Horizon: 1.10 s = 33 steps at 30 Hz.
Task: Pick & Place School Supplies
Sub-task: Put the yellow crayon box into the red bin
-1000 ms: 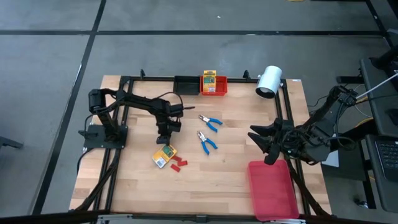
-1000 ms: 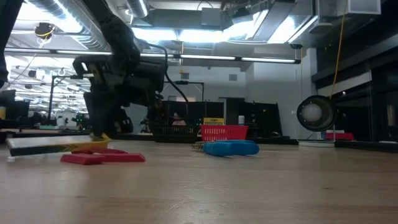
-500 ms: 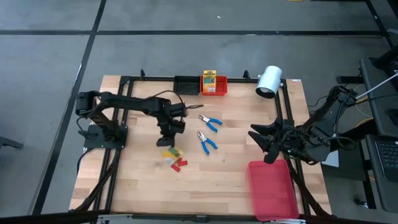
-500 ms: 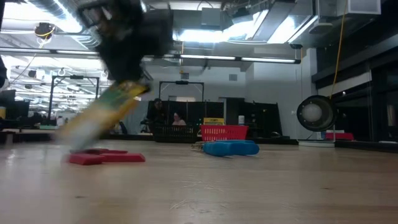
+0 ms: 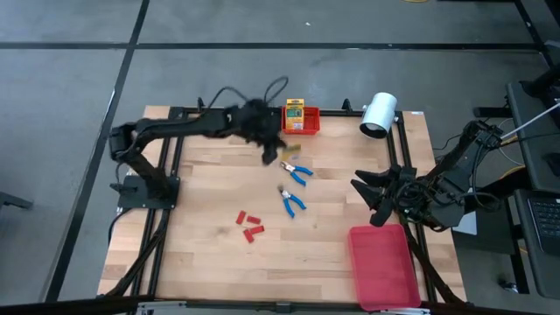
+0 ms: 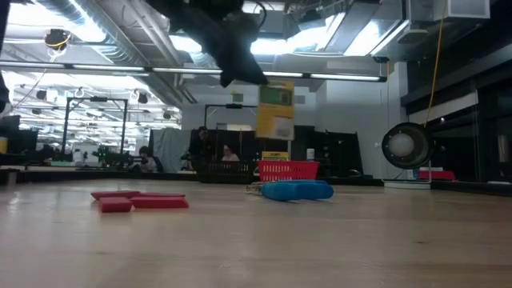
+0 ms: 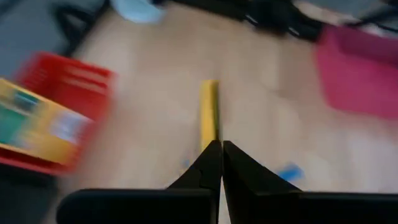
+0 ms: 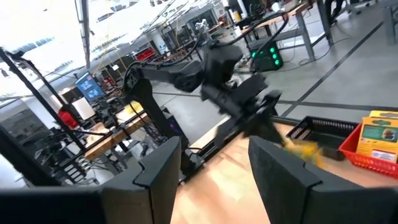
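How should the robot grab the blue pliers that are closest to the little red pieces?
Probably from straight above, fingers closing across the blue handles, the thickest part. These pliers lie flat on the table with bare wood all round. The left gripper already carries a yellow box; the right gripper is open.

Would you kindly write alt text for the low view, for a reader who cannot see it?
The left gripper, high above the wooden table, holds a yellow-and-green box hanging upright in mid-air. Below it at the far edge stand a red bin and a black bin, with blue-handled tools in front and red pieces lying to the left.
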Tool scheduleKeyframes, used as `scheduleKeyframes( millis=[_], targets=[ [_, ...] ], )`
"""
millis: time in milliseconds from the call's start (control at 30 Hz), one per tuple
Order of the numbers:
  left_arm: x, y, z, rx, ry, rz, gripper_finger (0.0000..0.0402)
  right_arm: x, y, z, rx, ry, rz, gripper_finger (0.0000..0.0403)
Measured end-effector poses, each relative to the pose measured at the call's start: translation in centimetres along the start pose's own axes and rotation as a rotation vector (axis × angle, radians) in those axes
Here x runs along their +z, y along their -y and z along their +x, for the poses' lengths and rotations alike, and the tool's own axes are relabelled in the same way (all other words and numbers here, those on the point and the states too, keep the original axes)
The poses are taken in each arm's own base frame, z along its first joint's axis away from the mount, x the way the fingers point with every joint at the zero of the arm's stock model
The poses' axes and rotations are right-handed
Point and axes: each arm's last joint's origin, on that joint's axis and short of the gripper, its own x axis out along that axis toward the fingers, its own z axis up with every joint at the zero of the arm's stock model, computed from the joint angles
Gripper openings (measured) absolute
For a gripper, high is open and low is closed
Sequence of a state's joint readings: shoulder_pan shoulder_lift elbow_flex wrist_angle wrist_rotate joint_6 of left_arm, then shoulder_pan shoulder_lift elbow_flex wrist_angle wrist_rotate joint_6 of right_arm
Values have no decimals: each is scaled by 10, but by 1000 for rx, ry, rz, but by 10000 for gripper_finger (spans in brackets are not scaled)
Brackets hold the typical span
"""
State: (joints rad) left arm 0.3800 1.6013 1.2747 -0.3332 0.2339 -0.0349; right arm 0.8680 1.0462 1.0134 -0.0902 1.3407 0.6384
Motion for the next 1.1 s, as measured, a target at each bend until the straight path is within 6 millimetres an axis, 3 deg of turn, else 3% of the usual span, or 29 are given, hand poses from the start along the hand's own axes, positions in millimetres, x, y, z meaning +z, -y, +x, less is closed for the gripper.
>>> scheduleKeyframes(
  millis=[233,367,467,700,1100],
  targets=[
    [36,-80,6,91,38,-1,2,1,0,0,-5,4,-5,194],
    [50,-111,15,50,71,9,2,1,0,0,-5,4,8,194],
    [50,-130,29,24,38,-7,2,1,1,0,-16,13,9,194],
    [38,-153,50,30,-29,-9,2,1,1,0,-25,20,22,194],
    [25,-168,51,47,-70,-34,2,1,1,0,-25,20,39,194]
  ],
)
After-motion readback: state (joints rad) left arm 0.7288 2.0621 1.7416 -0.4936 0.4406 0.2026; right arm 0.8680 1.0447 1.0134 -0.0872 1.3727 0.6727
